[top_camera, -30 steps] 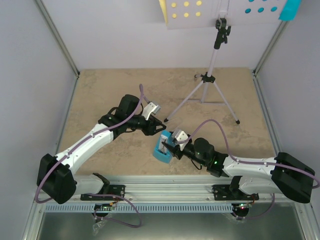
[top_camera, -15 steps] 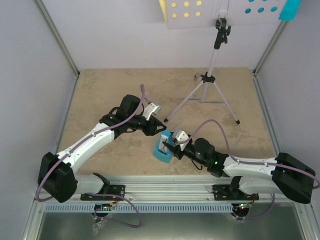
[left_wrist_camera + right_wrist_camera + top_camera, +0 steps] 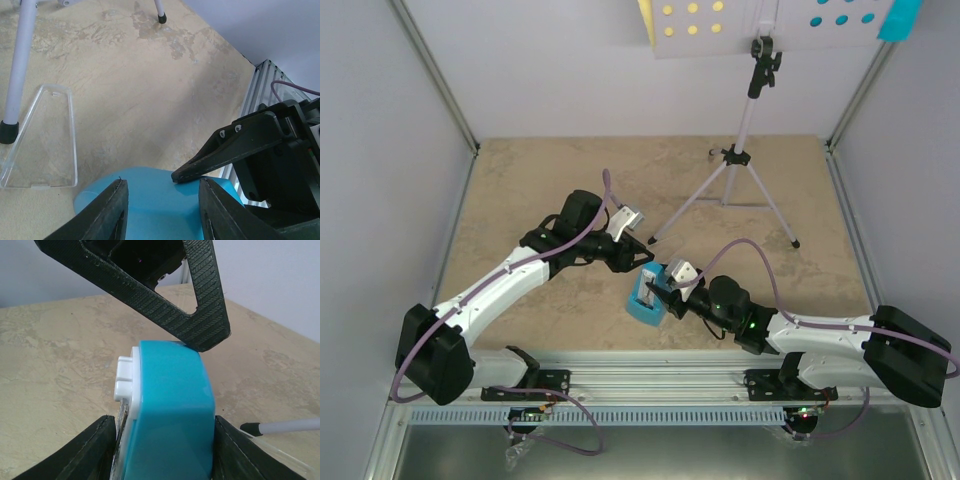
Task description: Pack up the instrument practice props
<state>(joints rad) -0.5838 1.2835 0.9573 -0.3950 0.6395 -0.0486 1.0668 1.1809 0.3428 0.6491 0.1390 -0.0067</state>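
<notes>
Near edge, 6 o'clock of the bench (image 3: pixel 540 180): the blue metronome (image 3: pixel 644 308) sits on the bench surface. The right gripper (image 3: pixel 656 292) reaches in from 4 o'clock. Its fingers (image 3: pixel 102 450) straddle the metronome, one hard by each flank. Can't tell if they are squeezing it or just set around it.

The left gripper (image 3: pixel 642 258) comes in from 9 o'clock and hangs just over the metronome's far end. Its jaws are spread with nothing between them. One fingertip is right at the metronome's top edge; contact unclear.

Just past that, toward 12 o'clock, a clear cover (image 3: pixel 39 142), trapezoid in shape, lies flat on the bench. It is just beside a black rubber foot (image 3: pixel 7 131) of the stand.

Farther back, at 1 o'clock, the lilac music stand (image 3: pixel 744 120) is upright with its tripod legs spread.

Its desk (image 3: pixel 760 30) is at the far edge, 12 to 1 o'clock, cut off by the top of the frame. The yellow sheet (image 3: pixel 646 18) sticks out at the desk's 9 o'clock end, and yellow shows through the holes there. The cyan sheet (image 3: pixel 900 20) sticks out at the 3 o'clock end, with cyan in the holes on that side.
</notes>
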